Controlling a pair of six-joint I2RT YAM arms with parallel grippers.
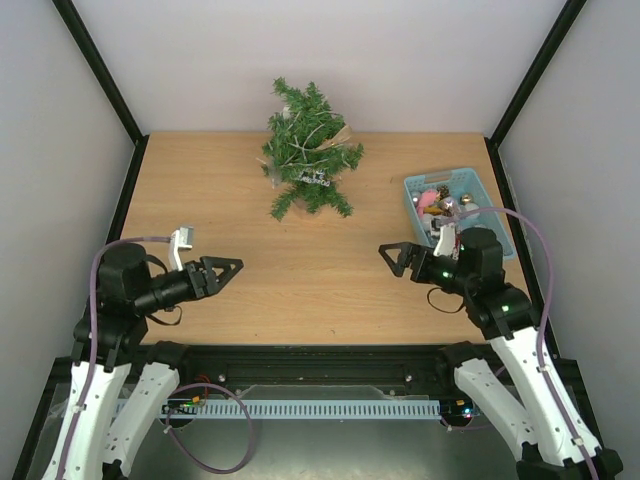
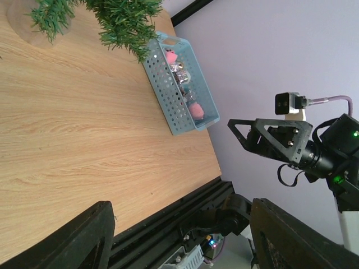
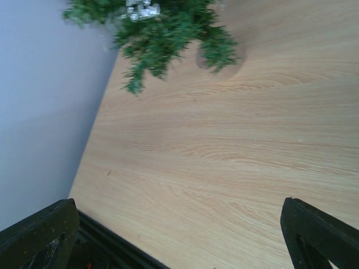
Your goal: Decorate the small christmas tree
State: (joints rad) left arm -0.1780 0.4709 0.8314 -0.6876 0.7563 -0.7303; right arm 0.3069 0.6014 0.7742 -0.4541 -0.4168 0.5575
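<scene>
At the left of the wooden table [image 1: 300,300], the left gripper [image 1: 228,268] is held above the near part of the surface and is pointed toward the middle. Its fingers [image 2: 73,241] are seen set well apart in the left wrist view, and nothing is held between them. Further right, at the far edge of the table and near the back wall, the tree [image 1: 308,148] is found standing upright, with its dark-green branches spread toward the front. A silvery ornament [image 3: 138,8] is lodged among those branches. To the right of the middle, the right gripper [image 1: 395,256] is raised over the table and turned toward the left arm. Its fingers [image 3: 39,232] are spread wide, and nothing is gripped. At the far right, just beside that arm, a light-blue perforated basket [image 1: 412,195] is set on the table, well apart from the tree. Inside it a small heap of ornaments [image 1: 440,200] is kept. Pink ones and shiny silvery ones can be made out, but their exact shapes cannot be told.
</scene>
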